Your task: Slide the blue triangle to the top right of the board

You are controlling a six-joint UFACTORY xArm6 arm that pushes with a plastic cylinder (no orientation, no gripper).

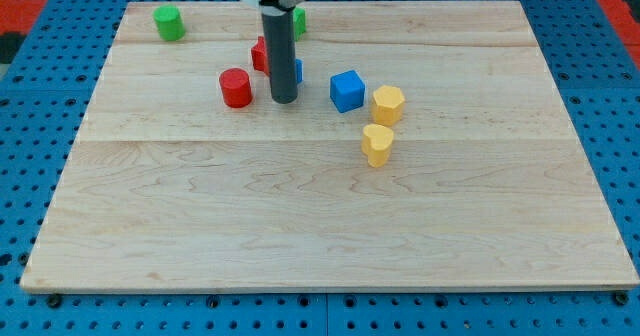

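Observation:
A blue block [298, 71], mostly hidden behind my rod, sits in the upper middle of the board; its shape cannot be made out. My tip [284, 100] rests on the board just below and to the left of it, touching or nearly touching. A blue cube [347, 90] lies to the right of the tip. A red cylinder [236, 87] stands to the left of the tip.
A red block [259, 54] is partly hidden behind the rod. A green cylinder [168, 22] stands at the top left, and a green block [299, 21] peeks out near the top middle. A yellow hexagon [388, 105] and a yellow heart [377, 144] lie right of centre on the wooden board [320, 226].

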